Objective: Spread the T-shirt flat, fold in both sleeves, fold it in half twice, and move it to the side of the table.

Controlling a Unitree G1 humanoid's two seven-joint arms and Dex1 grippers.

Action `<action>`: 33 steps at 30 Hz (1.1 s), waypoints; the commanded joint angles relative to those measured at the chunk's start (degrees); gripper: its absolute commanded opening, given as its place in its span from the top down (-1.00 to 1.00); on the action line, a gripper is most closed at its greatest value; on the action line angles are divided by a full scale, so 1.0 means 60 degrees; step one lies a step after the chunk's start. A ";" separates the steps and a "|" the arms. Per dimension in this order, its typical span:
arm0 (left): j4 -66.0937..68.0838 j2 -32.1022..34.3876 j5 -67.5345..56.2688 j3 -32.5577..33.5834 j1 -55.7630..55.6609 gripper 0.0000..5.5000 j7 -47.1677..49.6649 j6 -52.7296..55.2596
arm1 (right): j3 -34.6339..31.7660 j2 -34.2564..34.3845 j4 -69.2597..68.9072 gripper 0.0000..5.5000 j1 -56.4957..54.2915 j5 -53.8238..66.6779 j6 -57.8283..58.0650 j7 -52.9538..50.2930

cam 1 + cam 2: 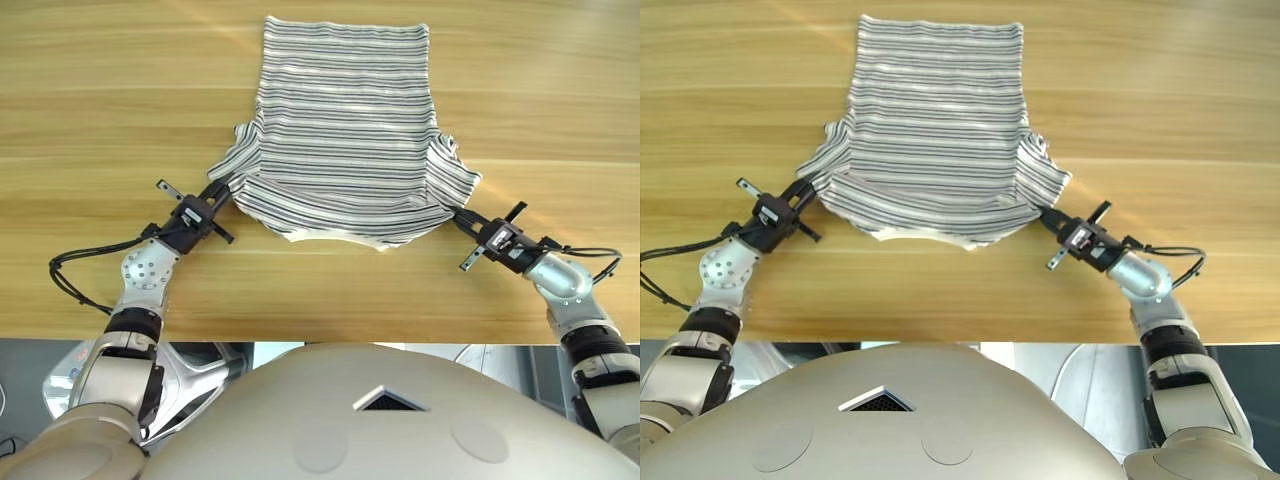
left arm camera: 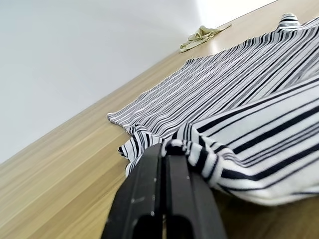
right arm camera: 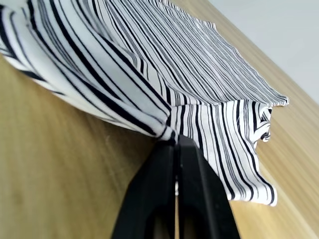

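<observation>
Striped shirt (image 1: 345,130) lies flat mid-bench (image 1: 100,100), collar edge nearest the robot. Left hand (image 1: 228,185) and right hand (image 1: 455,212) each pinch a shirt shoulder. Spreading seems nearly done; next, fold the sleeves in.

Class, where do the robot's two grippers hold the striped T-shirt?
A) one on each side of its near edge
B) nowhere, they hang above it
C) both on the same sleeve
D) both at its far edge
A: the left gripper and the right gripper are each shut on the T-shirt at its near edge, one on each side.
</observation>
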 commanded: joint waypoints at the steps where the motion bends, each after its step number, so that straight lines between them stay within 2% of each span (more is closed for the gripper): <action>1: -0.0050 0.0147 0.0412 -0.0230 0.1419 1.00 -0.0573 0.0883 | -0.0334 -0.0157 -0.0090 1.00 0.0033 -0.0235 0.0318 0.0342; 3: -0.0277 0.0274 0.0085 -0.0017 0.1619 1.00 -0.0692 0.0926 | -0.0418 -0.0228 -0.0109 1.00 0.0268 -0.0462 0.0310 0.0413; 7: -0.1003 -0.0019 -0.0468 -0.0067 0.2409 0.73 -0.0988 0.1029 | -0.0612 -0.0376 -0.0236 1.00 0.0607 -0.0761 0.0227 0.0476; 12: -0.2809 0.0191 -0.1729 0.0111 0.4400 0.42 -0.1563 0.1303 | -0.1279 -0.0888 -0.0932 0.67 0.2136 -0.0419 -0.0060 0.0543; 16: -0.3732 0.0079 -0.2006 0.0317 0.5018 0.17 -0.1592 0.1588 | -0.2238 -0.1076 -0.2107 0.41 0.3328 0.1084 0.0102 0.0745; 19: -0.4506 0.0052 -0.2984 0.0889 0.5444 0.00 -0.1675 0.1621 | -0.3121 -0.1058 -0.2420 0.40 0.3607 0.2454 0.0572 0.1147; 22: -0.5670 -0.0035 -0.5110 0.2196 0.4965 -0.13 -0.1847 0.1932 | -0.3633 -0.0630 -0.3091 0.40 0.2659 0.3947 0.1353 0.1642; 24: -0.6046 -0.0348 -0.5886 0.2675 0.3706 -0.13 -0.1540 0.2718 | -0.2955 0.0053 -0.3715 0.40 0.1569 0.3398 0.1715 0.1587; 27: -0.5571 -0.1084 -0.5371 0.2666 0.2114 -0.13 -0.0920 0.3474 | -0.1714 0.1336 -0.3523 0.40 -0.0234 0.0815 0.2262 0.0585; 30: -0.5317 -0.1907 -0.4759 0.2447 0.1276 -0.13 -0.0544 0.3855 | -0.0378 0.2905 -0.2067 0.40 -0.2387 -0.2195 0.3160 -0.1198; 33: -0.5520 -0.2459 -0.4435 0.2516 0.1068 -0.13 -0.0313 0.4095 | 0.0500 0.4006 -0.0309 0.40 -0.3888 -0.3855 0.3404 -0.2429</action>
